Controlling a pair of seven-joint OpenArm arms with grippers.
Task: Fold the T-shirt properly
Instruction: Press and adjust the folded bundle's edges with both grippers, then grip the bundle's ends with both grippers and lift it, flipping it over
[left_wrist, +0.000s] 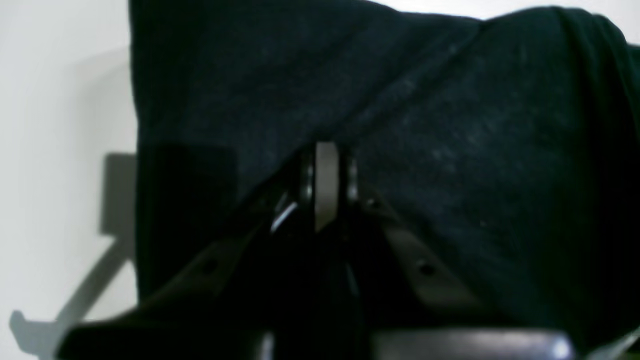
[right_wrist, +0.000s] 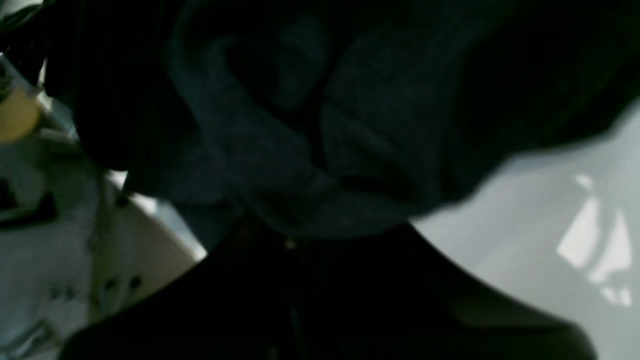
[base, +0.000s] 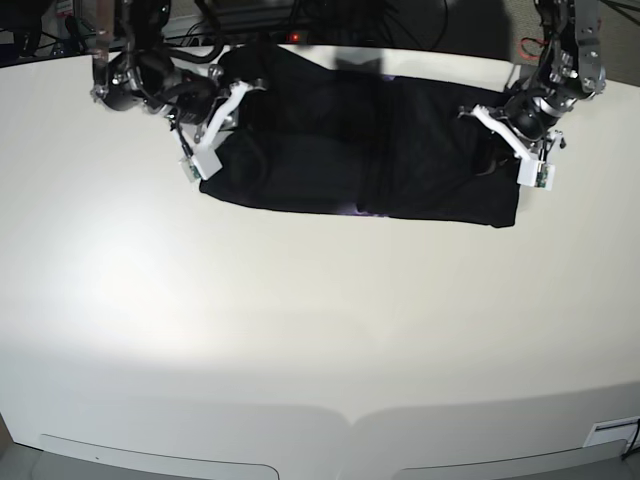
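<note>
T-shirt (base: 360, 160) lies as a black band across the far counter (base: 300, 330). Left claw (left_wrist: 326, 165) is shut but empty above one end. Right claw (base: 232, 100) sits at the other end; grip unclear. Confirm the right pinch, then carry that end over toward the middle.

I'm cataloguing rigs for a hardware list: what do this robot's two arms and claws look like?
Both arms are dark metal with black cables at the joints. The left claw and right claw each carry a white bracket with a small camera module at its tip. In the left wrist view the fingers look black with a pale grey inner strip.
</note>
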